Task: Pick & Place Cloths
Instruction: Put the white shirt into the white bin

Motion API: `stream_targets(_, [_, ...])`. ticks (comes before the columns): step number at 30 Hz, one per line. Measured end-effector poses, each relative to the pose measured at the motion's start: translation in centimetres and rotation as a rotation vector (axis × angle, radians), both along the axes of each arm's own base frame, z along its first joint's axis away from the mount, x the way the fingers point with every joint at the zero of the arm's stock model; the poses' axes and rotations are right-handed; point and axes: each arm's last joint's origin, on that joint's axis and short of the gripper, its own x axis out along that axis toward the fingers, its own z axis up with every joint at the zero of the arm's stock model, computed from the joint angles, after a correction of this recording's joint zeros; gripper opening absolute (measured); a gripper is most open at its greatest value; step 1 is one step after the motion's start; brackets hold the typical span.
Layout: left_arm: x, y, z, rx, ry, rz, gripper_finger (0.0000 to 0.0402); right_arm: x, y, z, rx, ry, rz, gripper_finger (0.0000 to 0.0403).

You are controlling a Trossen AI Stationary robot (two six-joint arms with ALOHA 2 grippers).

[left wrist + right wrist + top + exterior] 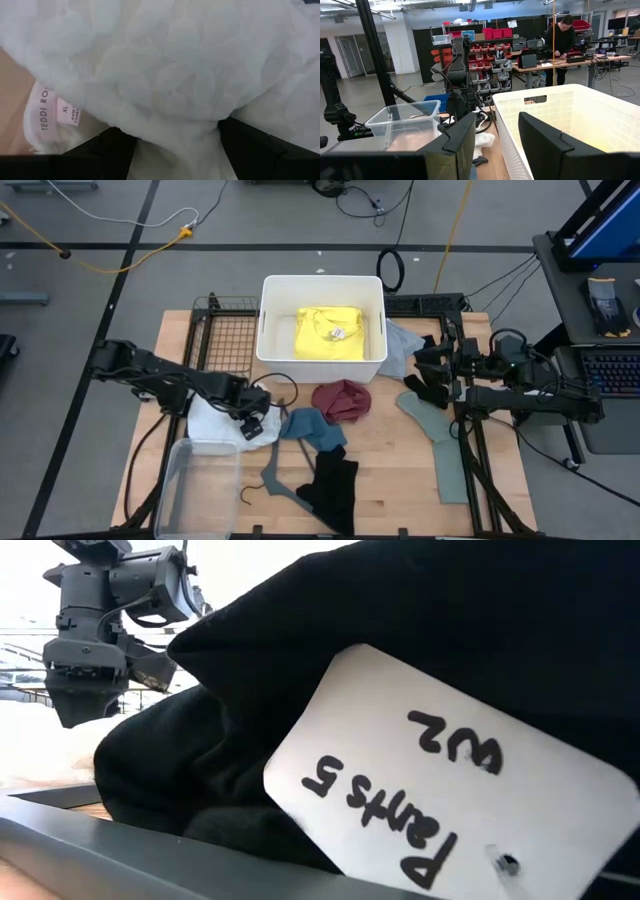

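On the table's left side, we see the left claw [262, 424] at the white cloth [215, 423], its fingers [105, 150] still partly open.

We find that white garment lying between the clear plastic bin [195, 488] and the white basket [322, 290], with a pink label [55, 112] showing near its edge. We see the yellow cloth [330, 332] inside the basket. The maroon cloth [342, 400], teal-blue cloth [308, 426] and black cloth [332, 485] lie mid-table, the grey hanger [272, 472] touching the black one. The sage-green cloth [440, 435] and pale grey cloth [402, 342] sit to the right. The right claw [428, 375] hovers beside the basket, its fingers [455, 145] apart and holding nothing. Up close, a black garment's tag [440, 770] reads "Pants 5."
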Motion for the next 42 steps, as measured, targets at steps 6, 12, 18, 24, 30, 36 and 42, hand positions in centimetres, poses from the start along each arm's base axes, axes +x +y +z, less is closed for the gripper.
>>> stream_targets(6, [-0.5, 0.0, -0.8, 0.003, -0.001, -0.024, 0.0252, 0.0, 0.0, 0.0, 0.0, -0.001, -0.002, 0.0142])
stream_targets(12, [-0.3, 0.0, -0.9, 0.002, -0.028, -0.073, 0.0146, 0.0, 0.0, 0.0, 0.0, -0.003, -0.002, 0.0142])
stream_targets(18, [-0.2, 0.0, -0.9, 0.003, -0.037, -0.077, 0.0036, 0.0, 0.0, 0.0, 0.0, -0.003, -0.003, 0.0142])
stream_targets(24, [-0.3, 0.0, -0.5, -0.023, -0.059, -0.078, 0.0035, 0.0, 0.0, 0.0, 0.0, -0.004, -0.003, 0.0142])
stream_targets(30, [-0.2, -0.1, 2.3, -0.039, -0.139, -0.096, 0.0035, 0.0, 0.0, 0.0, 0.0, -0.004, -0.003, 0.0142])
stream_targets(36, [-0.2, -0.2, 6.1, -0.056, -0.31, -0.099, 0.0035, 0.0, 0.0, 0.0, 0.0, -0.004, -0.003, 0.0142])
stream_targets(42, [-0.8, 0.2, 10.5, 0.017, -0.466, -0.07, 0.0035, 0.0, 0.0, 0.0, 0.0, -0.004, -0.003, 0.0142])
